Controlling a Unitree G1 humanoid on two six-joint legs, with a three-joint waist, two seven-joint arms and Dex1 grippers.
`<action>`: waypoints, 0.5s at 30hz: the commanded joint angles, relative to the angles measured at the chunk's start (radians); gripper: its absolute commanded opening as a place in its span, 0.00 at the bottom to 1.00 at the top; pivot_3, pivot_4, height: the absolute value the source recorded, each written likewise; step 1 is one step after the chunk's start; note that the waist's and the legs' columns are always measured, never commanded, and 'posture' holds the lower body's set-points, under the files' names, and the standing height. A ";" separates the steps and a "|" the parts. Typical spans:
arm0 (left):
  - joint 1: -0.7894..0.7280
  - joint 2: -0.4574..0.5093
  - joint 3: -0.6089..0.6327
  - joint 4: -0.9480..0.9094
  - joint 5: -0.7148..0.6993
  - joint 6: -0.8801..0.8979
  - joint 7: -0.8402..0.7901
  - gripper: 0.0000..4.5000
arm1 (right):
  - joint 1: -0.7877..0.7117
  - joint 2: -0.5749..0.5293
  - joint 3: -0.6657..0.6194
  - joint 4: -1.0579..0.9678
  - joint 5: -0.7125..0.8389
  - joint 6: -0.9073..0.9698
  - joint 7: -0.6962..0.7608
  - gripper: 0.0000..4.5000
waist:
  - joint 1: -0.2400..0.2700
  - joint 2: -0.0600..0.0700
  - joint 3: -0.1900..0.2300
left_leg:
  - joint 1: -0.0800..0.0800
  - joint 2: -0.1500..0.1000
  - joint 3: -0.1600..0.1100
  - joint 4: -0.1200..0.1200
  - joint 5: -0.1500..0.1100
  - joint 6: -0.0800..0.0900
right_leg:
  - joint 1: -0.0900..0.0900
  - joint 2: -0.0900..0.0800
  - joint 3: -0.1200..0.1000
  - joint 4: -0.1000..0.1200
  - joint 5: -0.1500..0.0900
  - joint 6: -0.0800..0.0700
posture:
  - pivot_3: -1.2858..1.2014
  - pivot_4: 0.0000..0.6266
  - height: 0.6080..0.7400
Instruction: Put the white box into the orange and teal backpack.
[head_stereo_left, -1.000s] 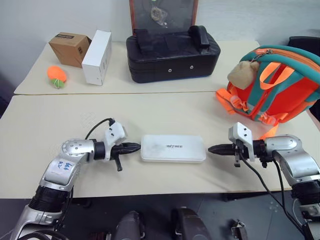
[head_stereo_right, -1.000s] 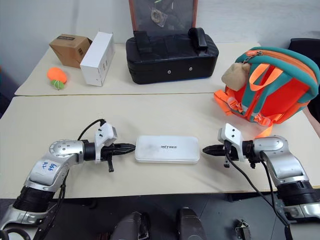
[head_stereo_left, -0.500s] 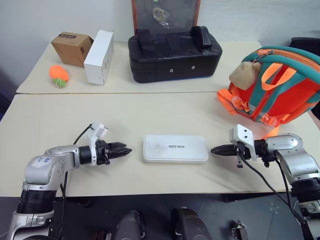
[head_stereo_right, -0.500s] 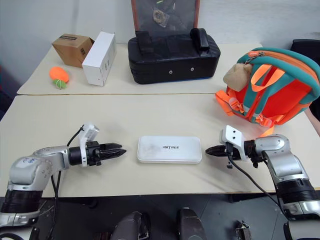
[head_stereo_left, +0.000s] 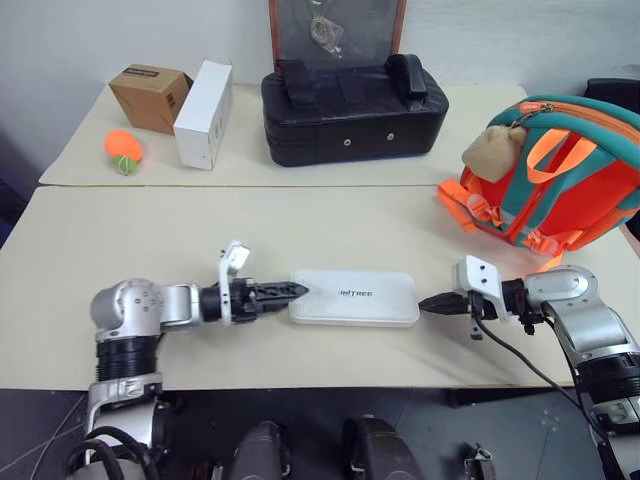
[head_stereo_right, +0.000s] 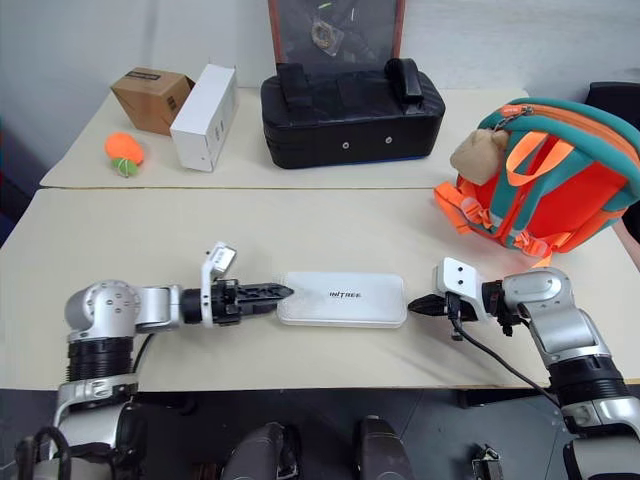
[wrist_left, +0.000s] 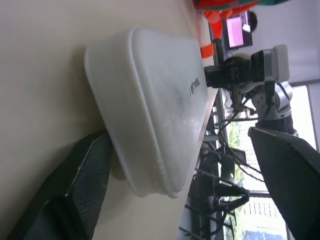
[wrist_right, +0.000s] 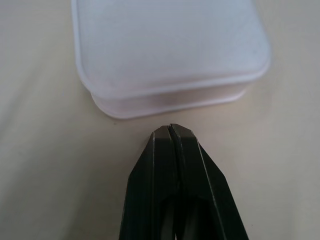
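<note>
Risk sits mostly at the box (head_stereo_left: 354, 297), which lies flat on the near table (head_stereo_left: 120, 240), well apart from the backpack (head_stereo_left: 560, 180) standing at the far right of it. We have our left gripper (wrist_left: 165, 165) spread wide at the box's left end, one finger (wrist_left: 75, 200) low against the edge at table level and the other well off its top, so nothing is pinched yet. Our right gripper (wrist_right: 170, 131) has its fingers pressed together, tip just short of the box's right end. If we close the left fingers now on that rounded, smooth end, we judge they could skid off or only nip the corner, and a wide flat case held by one end may sag or twist free on the lift. If the right tip shoves too hard, the box could slide leftward or skew out of the open fingers. We cannot tell whether the backpack's zip stands open enough.
</note>
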 joint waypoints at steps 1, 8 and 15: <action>-0.053 -0.051 -0.085 0.088 0.040 -0.026 0.005 0.99 | 0.010 0.010 0.015 -0.008 -0.020 -0.036 -0.011 0.00 | 0.001 0.000 0.000 | 0.000 0.000 0.000 0.001 0.000 0.000 | 0.001 0.000 0.000 0.000 0.000 0.000 | 0.52 0.24 1.00; -0.168 -0.058 -0.162 0.193 0.050 -0.079 -0.076 0.91 | 0.060 0.006 0.015 -0.034 -0.029 -0.062 -0.033 0.00 | -0.001 -0.001 -0.001 | 0.000 0.000 -0.002 0.002 0.000 0.000 | 0.002 0.000 -0.002 0.000 0.000 0.001 | 0.52 0.24 1.00; -0.180 -0.051 -0.172 0.222 0.058 -0.119 -0.112 0.46 | 0.080 0.009 -0.002 -0.057 -0.015 -0.047 -0.068 0.00 | -0.001 -0.001 -0.001 | -0.001 0.000 -0.002 0.002 0.000 -0.001 | 0.001 0.001 -0.002 0.000 0.000 0.001 | 0.52 0.24 1.00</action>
